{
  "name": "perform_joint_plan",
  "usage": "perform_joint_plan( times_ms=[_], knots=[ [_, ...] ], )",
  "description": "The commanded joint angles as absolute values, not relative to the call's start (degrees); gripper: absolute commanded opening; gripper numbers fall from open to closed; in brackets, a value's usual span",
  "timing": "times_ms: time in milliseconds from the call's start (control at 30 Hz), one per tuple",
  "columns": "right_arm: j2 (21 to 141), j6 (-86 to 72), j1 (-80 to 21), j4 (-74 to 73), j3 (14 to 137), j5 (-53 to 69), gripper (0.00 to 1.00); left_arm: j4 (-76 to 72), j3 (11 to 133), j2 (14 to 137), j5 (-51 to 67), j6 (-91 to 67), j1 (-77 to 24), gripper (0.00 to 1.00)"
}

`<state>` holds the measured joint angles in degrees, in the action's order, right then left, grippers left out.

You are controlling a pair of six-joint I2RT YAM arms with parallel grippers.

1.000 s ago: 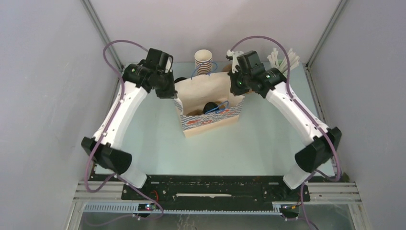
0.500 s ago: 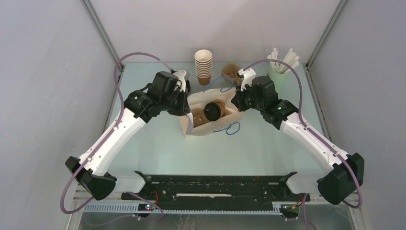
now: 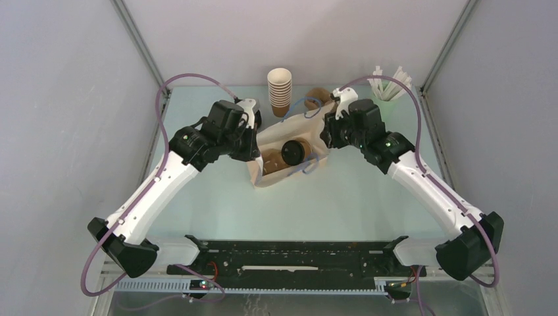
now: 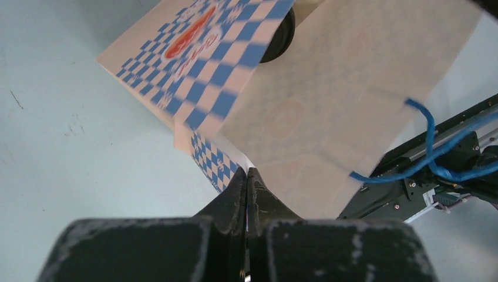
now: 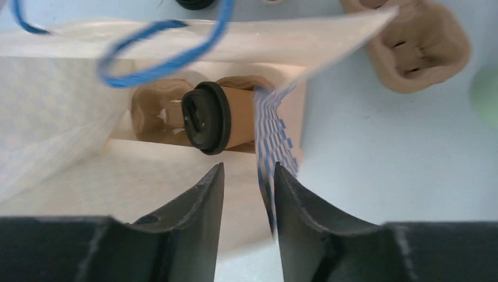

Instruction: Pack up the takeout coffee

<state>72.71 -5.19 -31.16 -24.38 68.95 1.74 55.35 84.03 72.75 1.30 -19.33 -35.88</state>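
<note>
Task thing: the takeout coffee [image 3: 295, 152] is a brown paper cup with a black lid [image 5: 205, 117]. It sits inside the paper bag [image 3: 290, 126], and the lid faces the bag's open mouth.
Beside the cup: a brown moulded-pulp holder [image 5: 151, 109] is in the bag too, touching the cup.
Bag: pale paper with a blue checked pattern and a red mark on the outside. It stands on the table [image 3: 296, 210] between the two arms, with the mouth spread open. The top view seems to show it leaning, but I cannot tell how much.
Handles: blue cord loops [image 5: 164, 57] hang at the bag's mouth, one on each long side.
Left tool [image 4: 247, 176]: closed. The two fingers are pressed together on the edge of the bag at its left end.
Right tool [image 5: 248, 167]: the fingers are apart at the right end of the bag. The checked edge of the bag passes between them and is not pinched; it lies closer to one finger.
Behind the bag: a stack of paper cups [image 3: 279, 89] stands at the far side of the table.
Far right: another pulp tray [image 5: 417, 50] lies on the table near the right tool, and white straws [image 3: 393, 80] stand in the corner.
</note>
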Motion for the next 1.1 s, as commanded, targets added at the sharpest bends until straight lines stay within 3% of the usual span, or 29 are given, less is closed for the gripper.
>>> perform_joint_plan(
  times_ms=[0,100,367,533,667,900,1067],
  knots=[
    [74.2,-5.5,-30.4,-35.5,79.8,-4.0,0.52,54.4,84.2,71.3,2.7,-17.6,-36.0,0.0],
    [74.6,-6.1,-30.6,-43.5,85.5,-4.9,0.67,53.8,84.0,70.8,3.0,-17.5,-36.0,0.0],
    [76.2,-4.9,-40.3,-54.7,99.8,0.9,0.8,52.7,84.2,70.8,2.7,-18.4,-36.6,0.0],
    [80.7,-8.3,-47.1,-52.4,104.4,5.6,0.61,51.3,83.9,70.7,1.1,-20.4,-38.0,0.0],
    [83.7,-11.9,-51.4,-45.7,102.9,4.0,0.55,49.6,83.6,70.4,0.1,-22.1,-39.1,0.0],
    [78.1,-14.1,-54.0,-31.0,81.5,-9.9,0.41,44.1,78.3,65.7,-2.3,-24.7,-40.9,0.0],
    [76.0,-14.7,-54.4,-32.3,74.7,-15.0,0.34,41.6,74.2,62.6,-5.2,-23.0,-43.8,0.0]
  ],
)
